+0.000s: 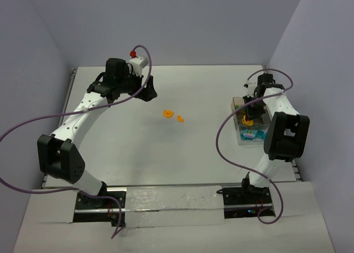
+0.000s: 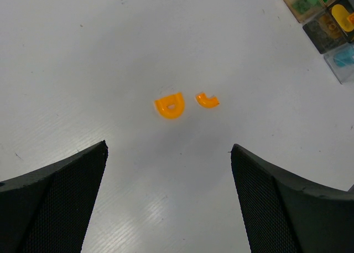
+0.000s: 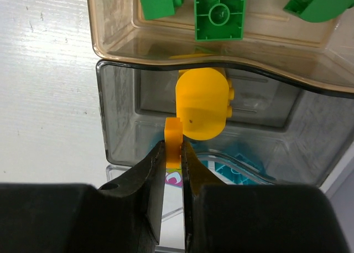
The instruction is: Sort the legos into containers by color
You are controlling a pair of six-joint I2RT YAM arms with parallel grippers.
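Note:
Two orange legos, a U-shaped one [image 2: 169, 106] and a small curved one [image 2: 207, 100], lie loose on the white table [image 1: 167, 113]. My left gripper [image 2: 168, 148] hangs open above and short of them, with nothing between its fingers. At the right the containers stand in a row: a tan one [image 3: 110, 37] with green legos [image 3: 219, 12], a smoky grey one [image 3: 119, 125] with a rounded orange lego [image 3: 203, 103], and a clear one with a teal lego [image 3: 232, 173]. My right gripper [image 3: 173, 149] is shut on a thin orange lego [image 3: 173, 137] over the smoky container.
The containers [image 1: 249, 123] sit near the table's right edge, beside the right arm's own elbow [image 1: 285, 134]. Purple cables loop over both arms. Lilac walls close in the table at the back and sides.

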